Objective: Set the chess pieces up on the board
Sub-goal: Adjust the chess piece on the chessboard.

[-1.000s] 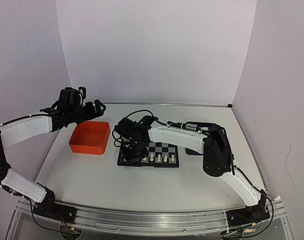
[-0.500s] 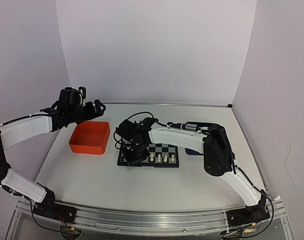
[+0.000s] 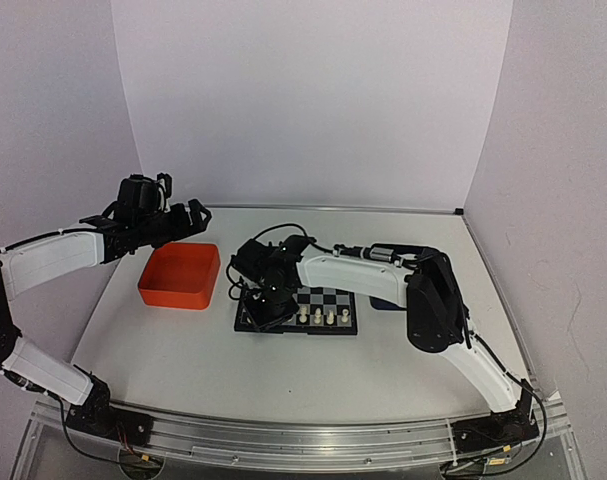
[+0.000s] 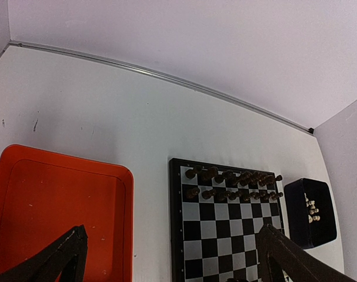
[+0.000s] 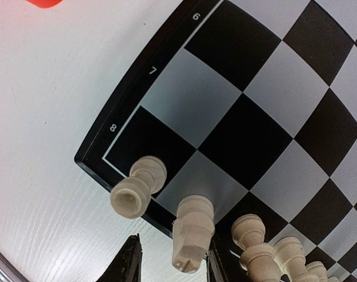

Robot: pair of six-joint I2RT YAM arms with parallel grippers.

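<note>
The cream knight [image 5: 193, 232] stands between the tips of my right pincer [image 5: 173, 252], base on a pale edge square of the board [image 5: 249, 123]. The rook [image 5: 137, 189] stands just outside one finger. Jaws partly apart; pinching or not, I cannot tell. I'd seat it flat and lift straight off, since these look like smooth, top-heavy turned pieces.

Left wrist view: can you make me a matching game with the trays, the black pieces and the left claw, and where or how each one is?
1 orange tray
2 blue tray
3 black pieces
4 left claw

A in two rows on the board
B wide open
C left of the board
D has white pieces inside

Pairs: 1-C, 2-D, 3-A, 4-B
</note>
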